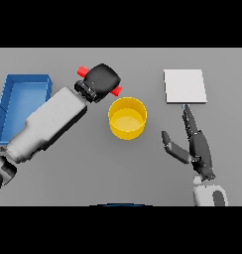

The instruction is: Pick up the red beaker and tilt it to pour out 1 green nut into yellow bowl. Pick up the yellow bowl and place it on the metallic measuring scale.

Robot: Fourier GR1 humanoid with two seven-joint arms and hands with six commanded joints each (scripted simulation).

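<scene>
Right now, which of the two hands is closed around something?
The left hand, beside the yellow bowl, is wrapped around the red beaker. The right hand, near the scale, is open and holds nothing.

Left arm: reaching in from the lower left, its white and grey forearm slanting up and to the right across the table. Left hand (102, 80): turned back-side up at the end of that forearm, fingers wrapping around the red beaker (83, 70), whose red ends are poking out on either side of the dark hand. Right arm: coming up from the lower right edge, wrist nearly upright. Right hand (196, 144): held on edge and open, palm facing left, fingers pointing straight ahead, thumb sticking out to the left, holding nothing.
</scene>
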